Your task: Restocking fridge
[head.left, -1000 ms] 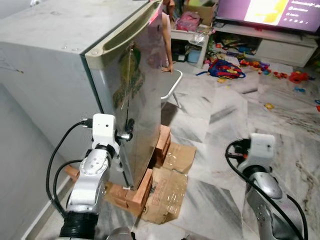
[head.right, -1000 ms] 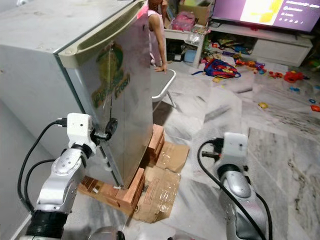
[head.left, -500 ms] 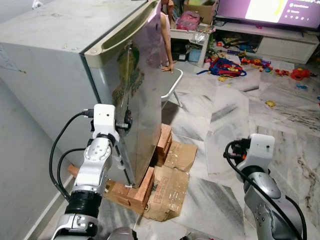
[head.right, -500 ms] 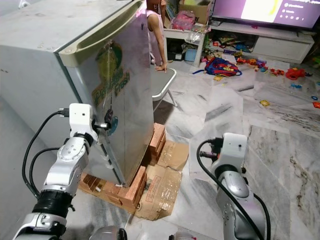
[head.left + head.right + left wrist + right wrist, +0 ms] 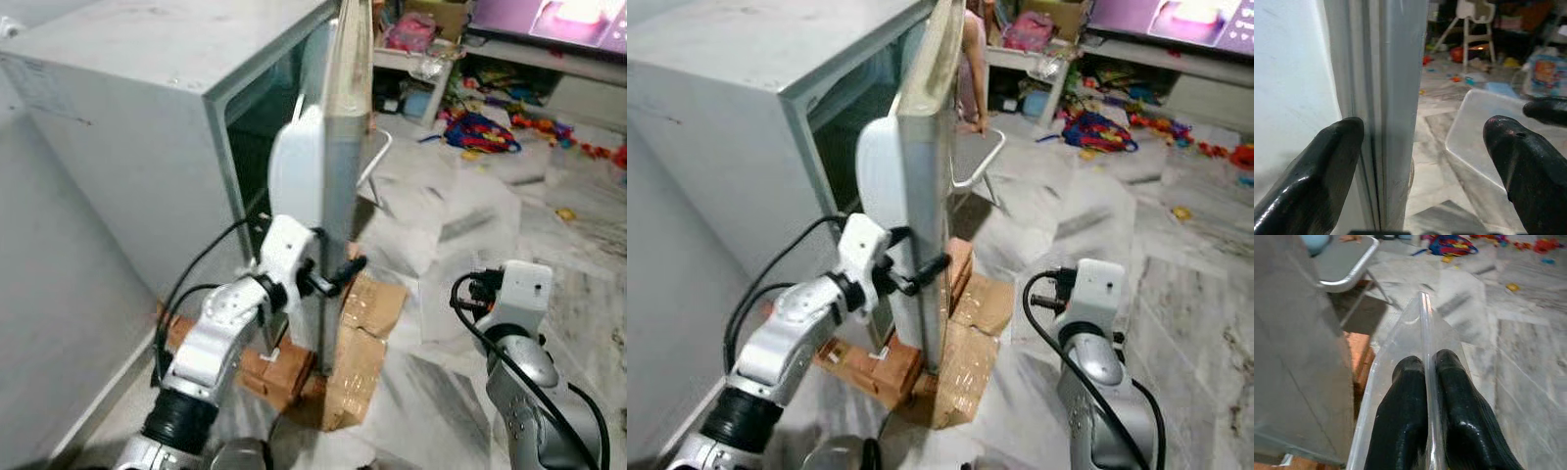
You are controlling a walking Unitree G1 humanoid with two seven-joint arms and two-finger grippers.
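Observation:
The grey fridge [image 5: 127, 117] stands with its door [image 5: 348, 117] swung open and seen edge-on, the white inner liner [image 5: 294, 176] facing the dark cabinet. My left gripper [image 5: 328, 279] is open and straddles the door's lower free edge. In the left wrist view the door edge [image 5: 1396, 122] stands between the fingers [image 5: 1327, 186]. My right gripper [image 5: 1428, 382] is shut on the rim of a clear plastic panel [image 5: 1422, 328]. It holds the panel low over the floor to the right of the fridge, where it shows as a pale sheet [image 5: 460, 235].
The fridge rests on bricks [image 5: 279, 367] and flattened cardboard [image 5: 353, 343]. Behind the door stands a metal-framed chair [image 5: 975, 157], with a person [image 5: 972, 59] leaning on it. Toys [image 5: 485, 132] litter the marble floor near a TV unit [image 5: 578, 73]. A grey wall [image 5: 49, 294] runs along the left.
The fridge door has swung from nearly shut to wide open, and my left gripper has come round with its edge. The right gripper still holds the clear panel. The camera shifted.

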